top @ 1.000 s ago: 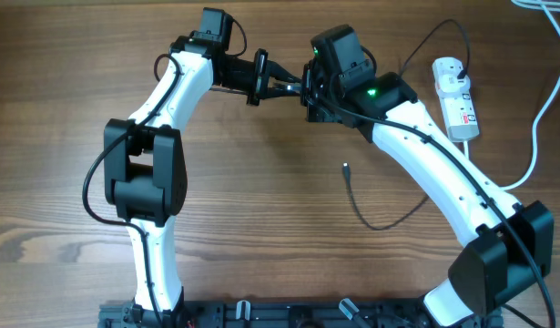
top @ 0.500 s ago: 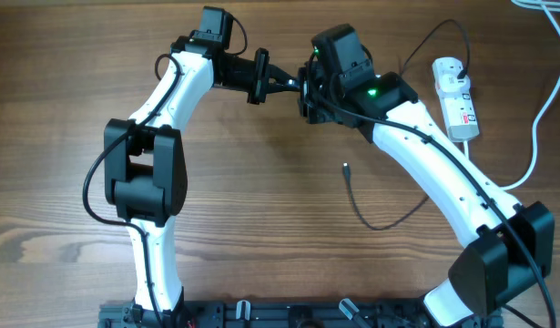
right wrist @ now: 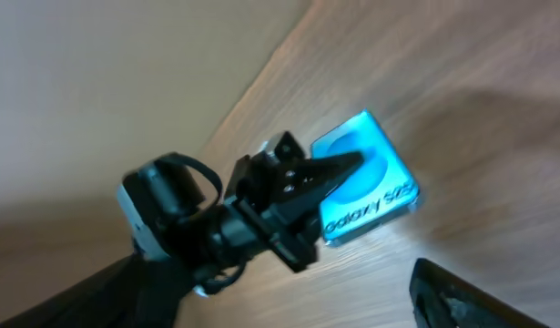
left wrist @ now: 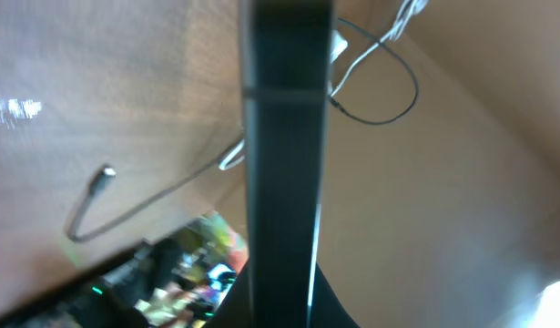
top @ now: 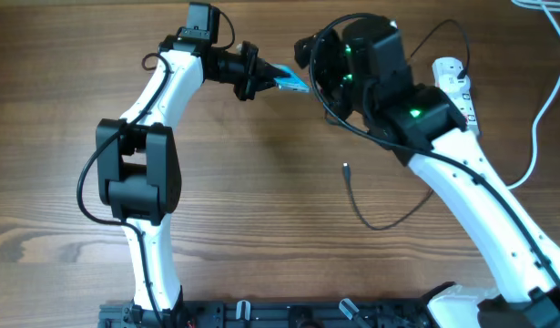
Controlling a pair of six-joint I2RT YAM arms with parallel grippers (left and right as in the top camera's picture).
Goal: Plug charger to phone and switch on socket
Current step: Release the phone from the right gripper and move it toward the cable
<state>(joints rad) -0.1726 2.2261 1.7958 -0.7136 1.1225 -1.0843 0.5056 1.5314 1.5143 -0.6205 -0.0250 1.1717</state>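
The phone [top: 292, 84], its teal screen lit, is held above the table at the back centre with my left gripper [top: 266, 78] shut on its left end. In the right wrist view the phone [right wrist: 369, 179] shows "Galaxy S25", and the left gripper [right wrist: 339, 173] clamps its edge. Edge-on in the left wrist view, the phone [left wrist: 284, 155] is a dark bar. My right gripper [top: 311, 66] stands open just right of the phone, apart from it. The charger's tip [top: 345, 167] lies free on the table; its black cable [top: 381, 225] loops toward the socket [top: 455, 96] at the far right.
A thick white cord [top: 540, 118] runs along the right edge beside the socket. A black rail [top: 261, 314] borders the front edge. The charger cable [left wrist: 152, 196] also lies on the wood below the held phone in the left wrist view.
My right gripper opened, let go of the phone and rose. The left gripper shut on the phone and shifted it slightly left and back.
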